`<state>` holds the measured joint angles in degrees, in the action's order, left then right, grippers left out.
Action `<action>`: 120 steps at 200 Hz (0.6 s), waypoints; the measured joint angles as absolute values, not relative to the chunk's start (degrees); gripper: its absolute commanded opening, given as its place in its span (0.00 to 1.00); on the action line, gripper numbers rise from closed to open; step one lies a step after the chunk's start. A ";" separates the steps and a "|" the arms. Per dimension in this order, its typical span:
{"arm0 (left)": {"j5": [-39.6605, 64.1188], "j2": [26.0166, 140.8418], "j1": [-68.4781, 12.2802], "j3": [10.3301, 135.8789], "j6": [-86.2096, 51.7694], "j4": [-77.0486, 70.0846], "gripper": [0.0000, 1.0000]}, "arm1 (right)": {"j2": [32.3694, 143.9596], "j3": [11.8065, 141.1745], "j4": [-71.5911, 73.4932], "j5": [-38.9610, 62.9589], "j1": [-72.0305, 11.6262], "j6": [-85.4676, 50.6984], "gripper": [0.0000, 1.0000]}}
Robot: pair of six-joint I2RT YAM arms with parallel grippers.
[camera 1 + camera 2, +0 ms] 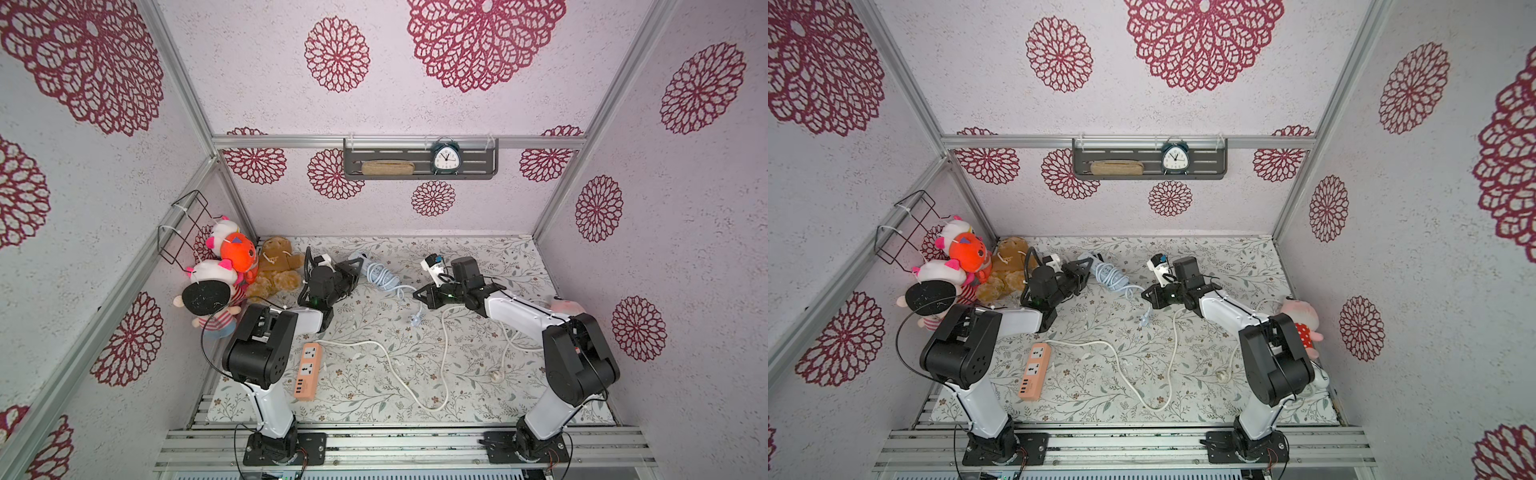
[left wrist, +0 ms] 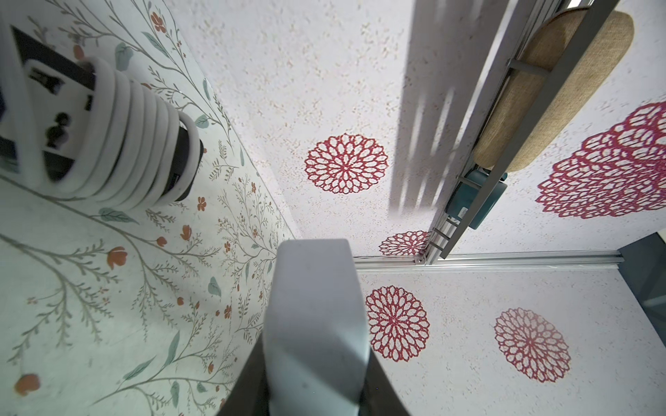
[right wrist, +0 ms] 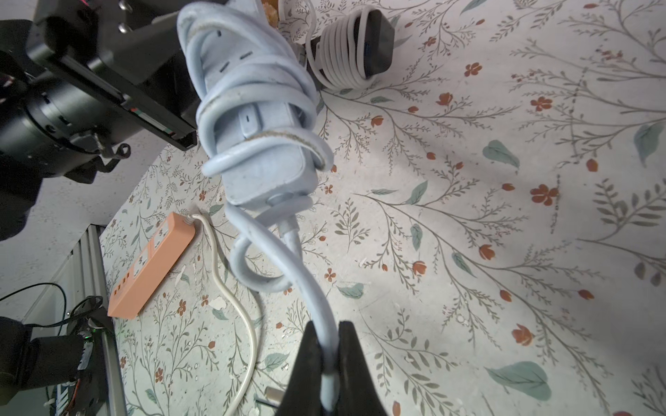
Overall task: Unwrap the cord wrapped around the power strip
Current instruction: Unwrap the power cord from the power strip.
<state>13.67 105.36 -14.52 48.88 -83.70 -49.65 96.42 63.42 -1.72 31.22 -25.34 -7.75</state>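
Floral tablecloth (image 1: pixel 374 395) underfoot. Blue power strip (image 3: pixel 252 119) was up at the far side, well beyond the orange strip (image 1: pixel 308 371). Left gripper (image 1: pixel 356 264) was clamped on one end of it. Right gripper (image 3: pixel 326 333) was pinched tight on the cord (image 3: pixel 302 266), near the plug end. Several turns lay wound round the body. Judged unwinding begun, early. Next move likely calls for the right arm to circle the body, cord taut, left holding firm.
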 measured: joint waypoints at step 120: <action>9.82 104.31 -14.74 47.53 -85.95 -53.41 0.00 | 104.77 67.13 -4.82 27.07 -26.24 -7.16 0.00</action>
<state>9.82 104.31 -14.74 47.53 -85.95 -53.41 104.77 67.13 -4.82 27.07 -26.24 -7.16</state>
